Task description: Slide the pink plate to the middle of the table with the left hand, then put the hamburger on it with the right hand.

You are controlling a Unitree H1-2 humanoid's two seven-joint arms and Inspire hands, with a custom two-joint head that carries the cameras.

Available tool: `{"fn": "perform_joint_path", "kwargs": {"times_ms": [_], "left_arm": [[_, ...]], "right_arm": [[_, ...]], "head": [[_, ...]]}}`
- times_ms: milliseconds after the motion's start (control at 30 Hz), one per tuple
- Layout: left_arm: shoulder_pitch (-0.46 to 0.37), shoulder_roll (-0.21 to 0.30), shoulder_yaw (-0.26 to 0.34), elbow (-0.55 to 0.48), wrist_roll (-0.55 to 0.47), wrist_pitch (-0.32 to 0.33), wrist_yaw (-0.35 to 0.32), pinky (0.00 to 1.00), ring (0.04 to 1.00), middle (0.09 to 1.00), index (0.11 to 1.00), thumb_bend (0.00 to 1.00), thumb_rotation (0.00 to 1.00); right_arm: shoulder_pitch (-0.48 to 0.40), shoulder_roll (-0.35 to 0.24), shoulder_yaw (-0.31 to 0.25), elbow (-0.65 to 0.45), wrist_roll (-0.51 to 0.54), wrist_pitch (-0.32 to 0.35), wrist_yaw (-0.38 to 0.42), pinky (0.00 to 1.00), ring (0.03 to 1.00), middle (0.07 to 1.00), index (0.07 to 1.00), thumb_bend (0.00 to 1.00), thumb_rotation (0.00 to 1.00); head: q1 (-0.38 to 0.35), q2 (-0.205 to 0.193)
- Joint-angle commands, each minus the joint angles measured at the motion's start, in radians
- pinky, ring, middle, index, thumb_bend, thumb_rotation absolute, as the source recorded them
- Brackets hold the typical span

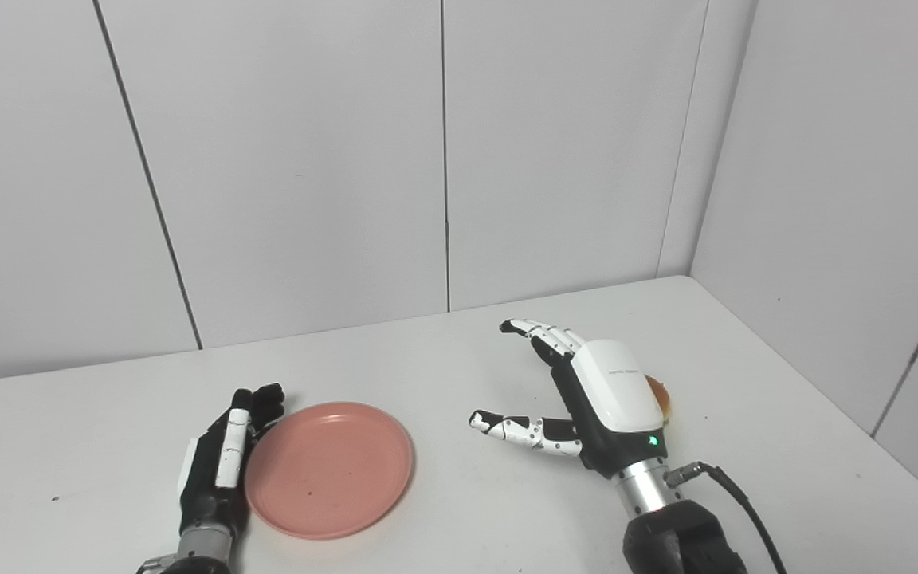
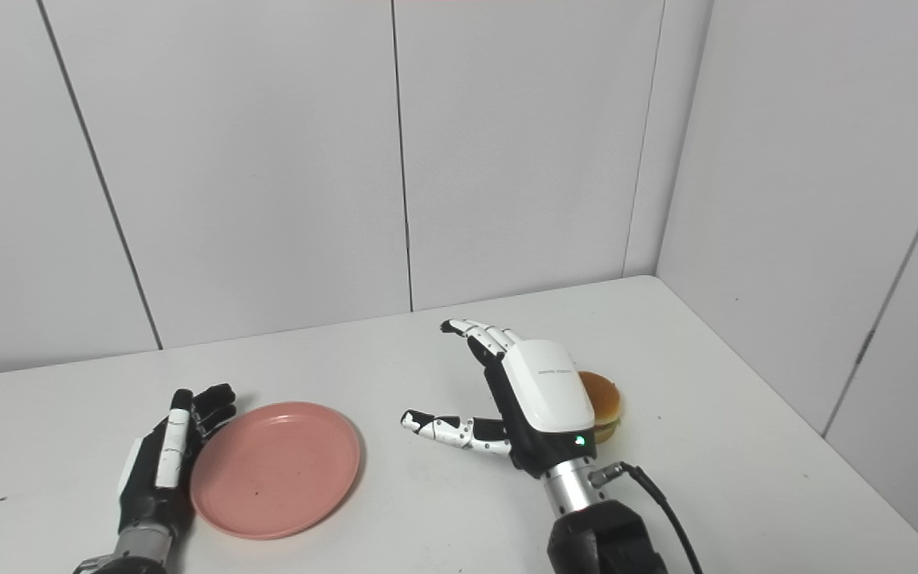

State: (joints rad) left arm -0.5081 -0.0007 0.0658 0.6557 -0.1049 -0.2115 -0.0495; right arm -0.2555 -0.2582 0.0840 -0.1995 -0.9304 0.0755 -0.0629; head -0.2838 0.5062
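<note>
Left hand (image 2: 158,466) lying open, fingers flat against plate (image 2: 276,470) rim, left of table (image 2: 427,518) centre. Right hand (image 2: 531,406) hovering spread, holding nothing, burger (image 2: 604,402) just behind it. Risk: fingers riding over the rim, plate tipping or stalling short of centre

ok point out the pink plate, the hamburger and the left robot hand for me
pink plate (image 1: 330,470), left eye view, on its bare inner surface.
hamburger (image 2: 604,399), right eye view, on the top bun showing past the right robot hand.
left robot hand (image 1: 220,462), left eye view, on its back.
</note>
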Motion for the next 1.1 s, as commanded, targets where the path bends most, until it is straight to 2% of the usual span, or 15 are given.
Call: {"fn": "perform_joint_path", "kwargs": {"times_ms": [0,167,333,600,800,1067], "left_arm": [[-0.001,0.012,-0.002,0.023,0.007,-0.016,-0.002,0.82,0.800,0.763,0.639,0.91,0.88],[0.005,0.012,-0.001,0.020,0.001,-0.016,-0.007,0.82,0.802,0.766,0.638,0.90,0.88],[0.008,0.014,-0.004,0.015,0.005,-0.011,-0.008,0.85,0.807,0.772,0.644,0.89,0.88],[0.006,0.012,-0.007,0.019,0.002,-0.008,-0.012,0.87,0.809,0.768,0.643,0.89,0.89],[0.012,0.009,-0.007,0.014,-0.001,-0.003,-0.014,0.88,0.806,0.762,0.645,0.89,0.89],[0.017,0.007,-0.006,0.004,-0.002,0.004,-0.013,0.87,0.809,0.769,0.654,0.90,0.88]], "right_arm": [[-0.050,-0.025,-0.016,0.002,-0.027,0.024,-0.021,0.70,0.758,0.779,0.751,0.81,0.88],[-0.087,-0.068,-0.057,0.088,-0.031,0.043,-0.037,0.70,0.745,0.757,0.738,0.79,0.83],[-0.108,-0.104,-0.079,0.155,-0.037,0.075,-0.043,0.76,0.771,0.783,0.741,0.78,0.85],[-0.131,-0.182,-0.031,0.285,-0.142,0.105,-0.102,0.85,0.779,0.773,0.717,0.78,0.89],[-0.139,-0.188,-0.025,0.345,-0.119,0.117,-0.112,0.87,0.813,0.803,0.711,0.79,0.88],[-0.154,-0.198,-0.008,0.428,-0.095,0.150,-0.084,0.87,0.809,0.783,0.725,0.78,0.87]], "head": [[0.000,0.001],[0.001,0.002],[0.002,0.004],[0.004,0.010],[0.006,0.012],[0.015,0.017]]}}
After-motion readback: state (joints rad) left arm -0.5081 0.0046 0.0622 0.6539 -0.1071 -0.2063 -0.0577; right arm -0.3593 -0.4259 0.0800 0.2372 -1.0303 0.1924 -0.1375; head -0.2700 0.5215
